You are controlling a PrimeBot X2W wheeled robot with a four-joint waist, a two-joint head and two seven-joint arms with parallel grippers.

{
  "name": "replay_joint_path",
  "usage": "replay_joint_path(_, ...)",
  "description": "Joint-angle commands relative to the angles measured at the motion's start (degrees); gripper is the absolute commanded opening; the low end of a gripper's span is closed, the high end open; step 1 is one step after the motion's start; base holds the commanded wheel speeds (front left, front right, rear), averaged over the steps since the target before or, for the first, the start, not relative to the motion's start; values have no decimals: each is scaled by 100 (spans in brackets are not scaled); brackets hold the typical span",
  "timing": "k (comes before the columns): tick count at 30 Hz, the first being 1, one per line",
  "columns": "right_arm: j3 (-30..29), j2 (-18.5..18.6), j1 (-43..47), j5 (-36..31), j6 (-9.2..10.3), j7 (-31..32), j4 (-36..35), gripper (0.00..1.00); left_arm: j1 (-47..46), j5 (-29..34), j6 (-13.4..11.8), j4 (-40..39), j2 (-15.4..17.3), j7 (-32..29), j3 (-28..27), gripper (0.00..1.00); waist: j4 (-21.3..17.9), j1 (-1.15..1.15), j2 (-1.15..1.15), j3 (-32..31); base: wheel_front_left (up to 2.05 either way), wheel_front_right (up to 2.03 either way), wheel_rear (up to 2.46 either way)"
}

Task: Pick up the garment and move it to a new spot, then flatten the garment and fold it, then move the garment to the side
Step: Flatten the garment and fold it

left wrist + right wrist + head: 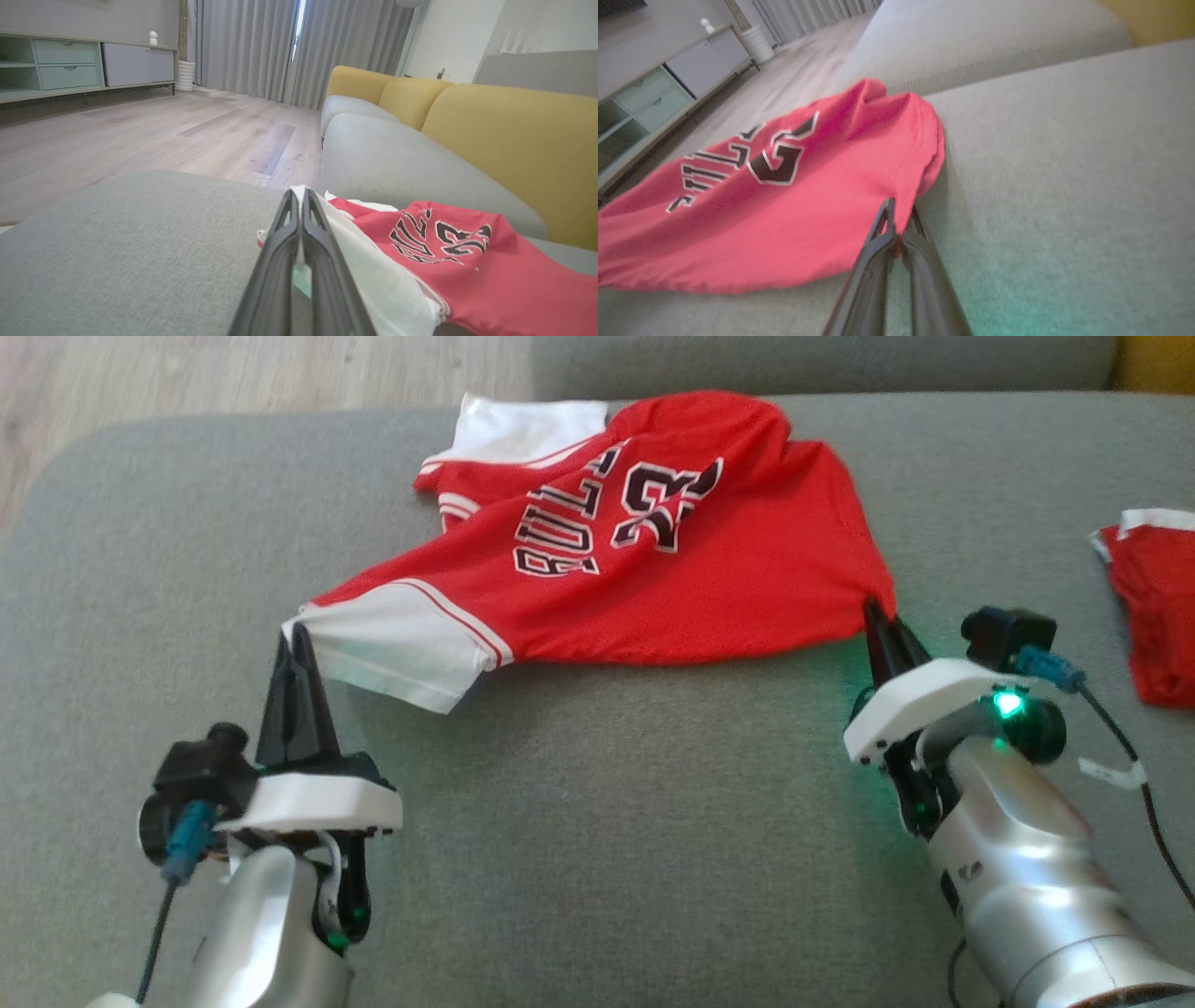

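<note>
Left gripper [297,637] is pinched shut on the white sleeve [401,649] of the jersey [653,569], right gripper [876,611] clamped on its red hem corner [873,590], so I read its long axis strung straight between them.

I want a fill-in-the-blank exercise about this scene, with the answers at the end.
The jersey lies on a ____ cushion.
The left gripper is shut on its ____ sleeve.
The right gripper is shut on the jersey's ____ part.
Its printed number is ____.
Answers: grey; white; red; 23.
</note>
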State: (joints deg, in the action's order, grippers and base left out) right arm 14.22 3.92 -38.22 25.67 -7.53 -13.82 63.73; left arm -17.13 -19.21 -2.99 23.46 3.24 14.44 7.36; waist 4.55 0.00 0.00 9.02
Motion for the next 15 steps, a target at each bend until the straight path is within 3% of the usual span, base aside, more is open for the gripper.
replay_joint_path(1, 41, -104, -106, -84, 4, -103, -263, 0, -99, -68, 16, -256, 101, 55, -224, 0, -90, 0, 0, -121, 0, 0, 0)
replay_joint_path(8, -332, 15, 157, -628, 4, -116, -1984, 0, -219, -391, 342, -925, 98, 51, -317, 0, -350, 0, 0, -570, 0, 0, 0)
replay_joint_path(15, -383, 448, 364, -895, 4, -41, -3933, 0, -660, -800, 368, -2216, 92, -191, -496, 0, -561, 0, 0, -992, 0, 0, 0)
